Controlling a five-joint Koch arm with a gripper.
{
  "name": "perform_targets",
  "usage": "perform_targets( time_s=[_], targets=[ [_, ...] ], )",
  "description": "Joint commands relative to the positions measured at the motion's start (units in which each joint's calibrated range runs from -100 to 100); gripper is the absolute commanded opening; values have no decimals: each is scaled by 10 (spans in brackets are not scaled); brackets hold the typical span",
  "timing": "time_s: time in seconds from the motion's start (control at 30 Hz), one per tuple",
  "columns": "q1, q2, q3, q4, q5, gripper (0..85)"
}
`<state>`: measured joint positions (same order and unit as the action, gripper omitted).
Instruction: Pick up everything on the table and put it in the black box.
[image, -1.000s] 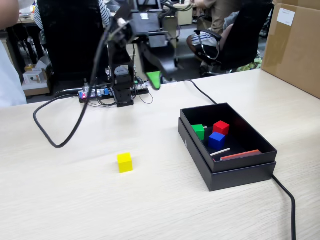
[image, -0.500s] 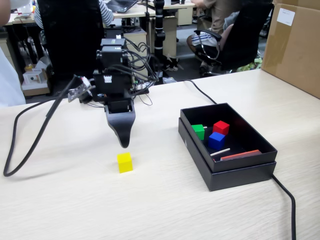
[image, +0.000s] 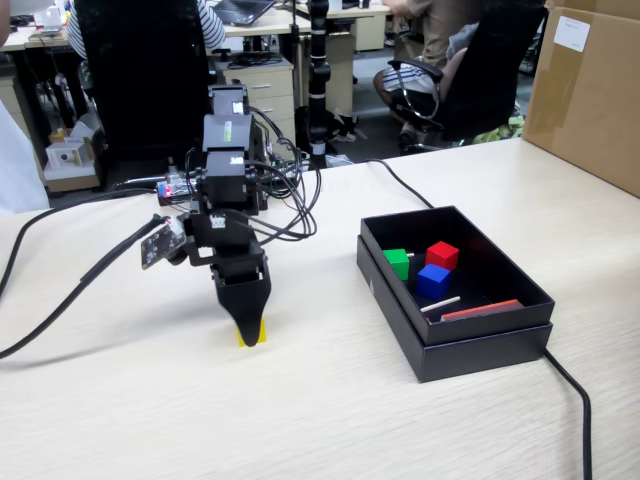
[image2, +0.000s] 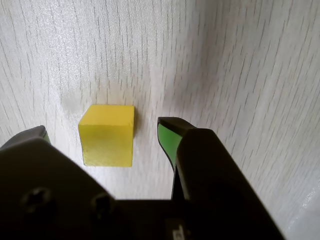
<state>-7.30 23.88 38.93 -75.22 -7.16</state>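
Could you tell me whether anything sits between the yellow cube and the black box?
Nothing visible does. In the fixed view, bare table lies between the yellow cube, straddled by the open hand, and the black box.

In the fixed view the box (image: 497, 330) stands on the table (image: 330, 400), right of the gripper (image: 249, 330). Three cubes lie inside it. One cube (image2: 107, 135) sits between the jaws.

Pale wood-grain tabletop (image: 150, 400) under even, bright office light. Beyond the claw (image: 250, 330) stand black office chairs (image: 150, 70), desks with a drawer unit (image: 265, 90), and people sitting. Far right of it, a cardboard box (image: 590, 95).
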Motion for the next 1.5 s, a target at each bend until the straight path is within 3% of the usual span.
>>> perform_targets(
  time_s=[0.0,0.23,0.5,0.63,0.8,1.07,1.4,1.47],
  targets=[
    [0,-9,44,-2,4,391],
    [2,41,117,2,17,68],
    [21,-118,93,1,22,68],
    [86,-297,86,1,42,68],
    [165,-363,83,1,69,69],
    [231,-275,93,1,108,72],
    [242,-71,142,1,125,78],
    [243,-72,133,0,125,133]
  ],
)
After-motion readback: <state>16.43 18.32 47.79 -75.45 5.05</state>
